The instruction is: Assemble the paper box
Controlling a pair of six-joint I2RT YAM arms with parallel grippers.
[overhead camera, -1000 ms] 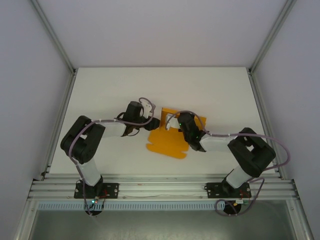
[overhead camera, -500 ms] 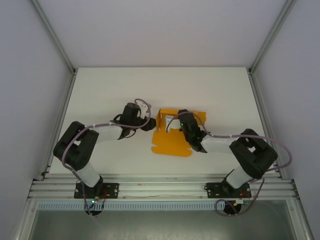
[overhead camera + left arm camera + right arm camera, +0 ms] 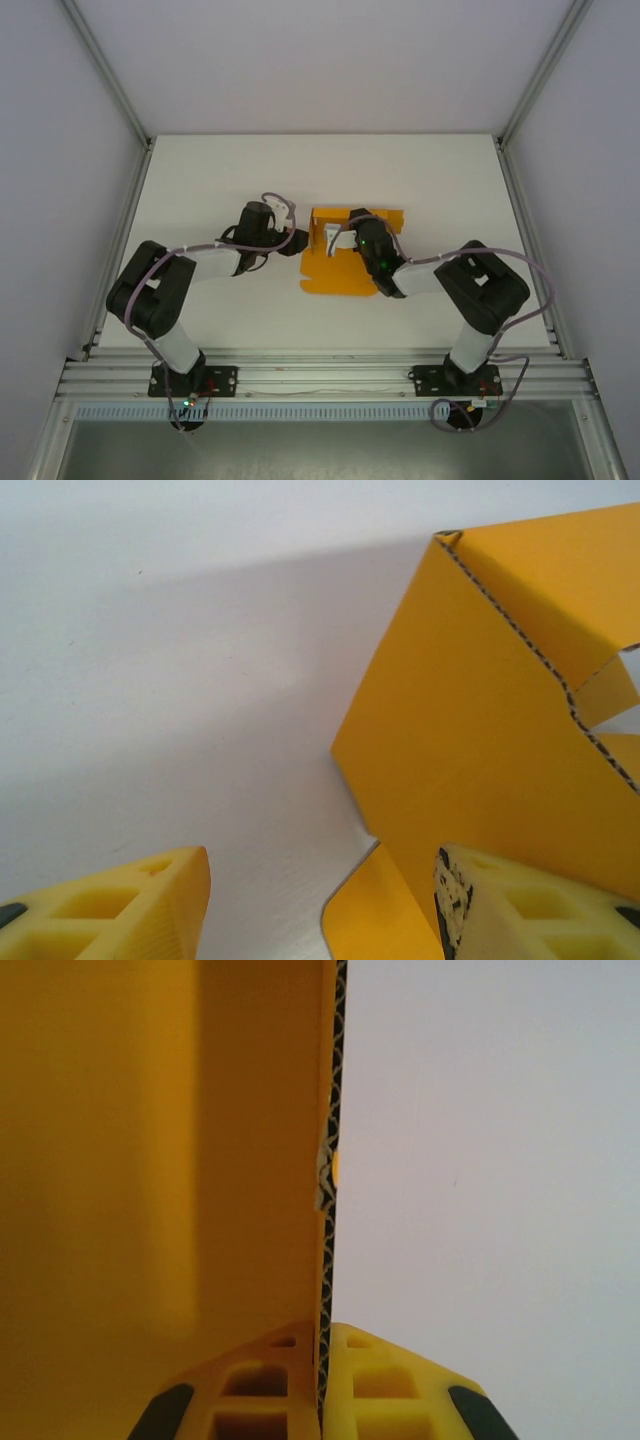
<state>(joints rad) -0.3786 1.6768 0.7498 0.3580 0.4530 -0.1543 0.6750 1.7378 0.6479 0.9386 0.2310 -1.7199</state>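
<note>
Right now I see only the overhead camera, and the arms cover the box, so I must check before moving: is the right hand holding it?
Observer: Yes. The right hand is shut on the box: the cut edge of a raised wall sits pinched between its two fingers.
Operator: And the left hand?
Observer: The left hand is open, with nothing gripped. One finger sits close beside the box's outer wall; I cannot tell whether it touches.
Operator: Is that wall standing?
Observer: It is raised off the table, with a flat flap lying at its foot.
</note>
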